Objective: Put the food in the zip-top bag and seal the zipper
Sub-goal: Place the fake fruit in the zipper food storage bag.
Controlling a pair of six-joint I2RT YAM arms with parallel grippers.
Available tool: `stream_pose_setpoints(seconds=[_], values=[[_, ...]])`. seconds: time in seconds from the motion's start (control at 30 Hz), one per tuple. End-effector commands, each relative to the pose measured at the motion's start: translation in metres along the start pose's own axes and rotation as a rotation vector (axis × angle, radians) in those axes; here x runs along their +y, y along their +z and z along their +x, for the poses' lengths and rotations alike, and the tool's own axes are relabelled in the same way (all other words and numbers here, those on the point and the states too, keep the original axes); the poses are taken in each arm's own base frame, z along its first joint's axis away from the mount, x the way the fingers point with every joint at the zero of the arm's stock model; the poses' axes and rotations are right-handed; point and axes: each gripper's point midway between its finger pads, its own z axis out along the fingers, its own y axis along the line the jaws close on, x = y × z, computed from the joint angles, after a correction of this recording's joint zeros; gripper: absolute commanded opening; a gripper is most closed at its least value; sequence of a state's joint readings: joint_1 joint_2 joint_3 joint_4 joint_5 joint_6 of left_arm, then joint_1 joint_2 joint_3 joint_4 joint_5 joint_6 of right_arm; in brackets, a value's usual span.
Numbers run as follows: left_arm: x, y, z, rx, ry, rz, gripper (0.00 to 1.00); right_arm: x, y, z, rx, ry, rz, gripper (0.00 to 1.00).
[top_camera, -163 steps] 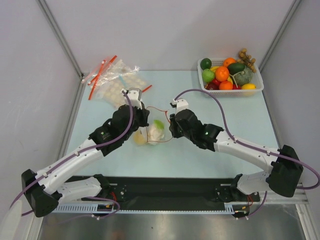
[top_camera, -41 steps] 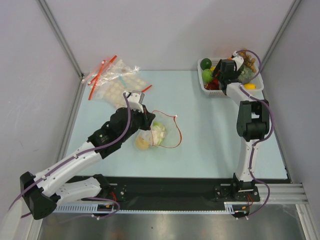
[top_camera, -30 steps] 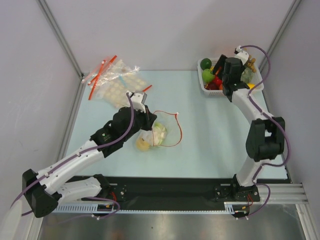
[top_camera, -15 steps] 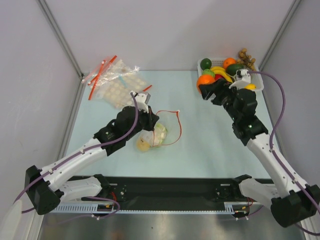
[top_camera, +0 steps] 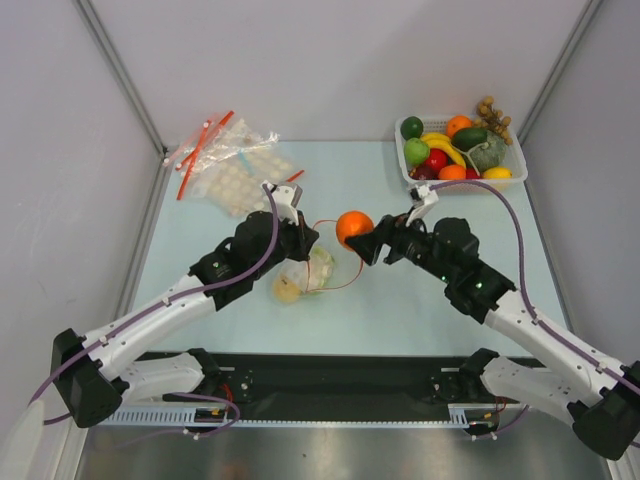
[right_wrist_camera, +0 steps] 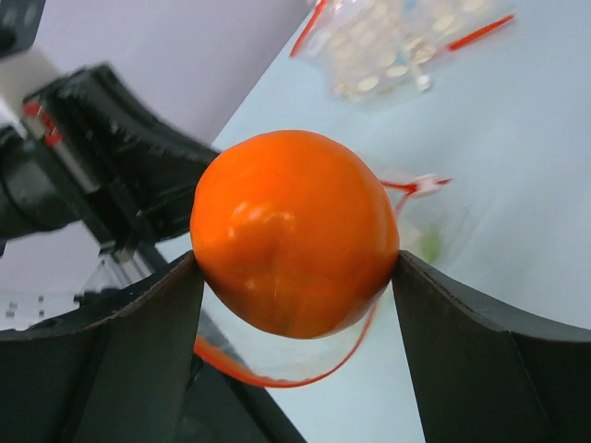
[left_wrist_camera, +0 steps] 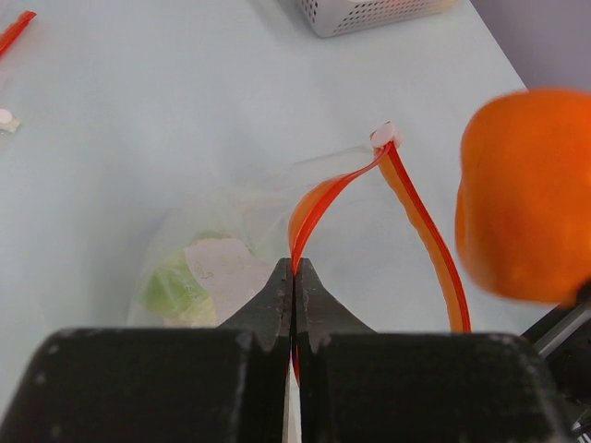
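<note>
Orange (right_wrist_camera: pixel 294 221) clamped in the right gripper (right_wrist_camera: pixel 295 266). Left gripper (left_wrist_camera: pixel 294 273) pinches the zipper (left_wrist_camera: pixel 420 221), so lower it mid-opening before letting go.

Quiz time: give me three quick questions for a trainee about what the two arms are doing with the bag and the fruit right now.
1. True or false: the left gripper is shut on the zipper of the zip-top bag.
2. The right gripper holds: A) a lemon, B) an orange, C) a banana.
3. Fill in: the bag's mouth is ____ (open or sealed).
Key: 1 true; 2 B; 3 open.
</note>
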State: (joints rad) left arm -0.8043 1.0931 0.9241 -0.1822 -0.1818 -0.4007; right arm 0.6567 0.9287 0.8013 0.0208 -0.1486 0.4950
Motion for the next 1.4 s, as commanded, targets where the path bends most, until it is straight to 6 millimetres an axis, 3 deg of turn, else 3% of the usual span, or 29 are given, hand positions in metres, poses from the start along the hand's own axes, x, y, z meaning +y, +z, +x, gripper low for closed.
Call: stream_pose_setpoints(seconds=[0.0,0.1,0.63,0.73,0.77,0.8,0.83,1.17,1.37], values=[[-0.004,-0.002,-0.026,-0.067,-0.009,0.002,0.00,0.037,0.004,0.008,0.019,-0.122,-0.130,0.43],[-0.004,-0.002,-0.025,-0.066,-0.008,-0.002,0.00,0.049,0.010,0.023,0.050,-0.202,-0.118,0.44],[-0.010,-0.007,-0.027,-0.077,-0.023,0.037,0.00,0.023,0.033,0.041,0.072,-0.307,0.048,0.48],[-0.012,-0.007,-0.027,-0.074,-0.024,0.045,0.00,0.020,0.038,0.045,0.087,-0.308,0.061,0.60],[-0.012,-0.007,-0.028,-0.077,-0.024,0.047,0.00,0.018,0.038,0.047,0.095,-0.302,0.076,0.82],[-0.012,-0.007,-0.027,-0.075,-0.024,0.046,0.00,0.015,0.039,0.047,0.093,-0.295,0.099,0.96],[-0.011,-0.008,-0.028,-0.078,-0.025,0.044,0.00,0.007,0.039,0.043,0.075,-0.296,0.143,1.00],[-0.009,-0.012,-0.031,-0.089,-0.025,0.033,0.00,0.010,0.036,0.041,0.067,-0.296,0.131,0.97],[-0.009,-0.013,-0.031,-0.091,-0.025,0.035,0.00,0.005,0.024,0.023,-0.007,-0.289,0.171,0.96]])
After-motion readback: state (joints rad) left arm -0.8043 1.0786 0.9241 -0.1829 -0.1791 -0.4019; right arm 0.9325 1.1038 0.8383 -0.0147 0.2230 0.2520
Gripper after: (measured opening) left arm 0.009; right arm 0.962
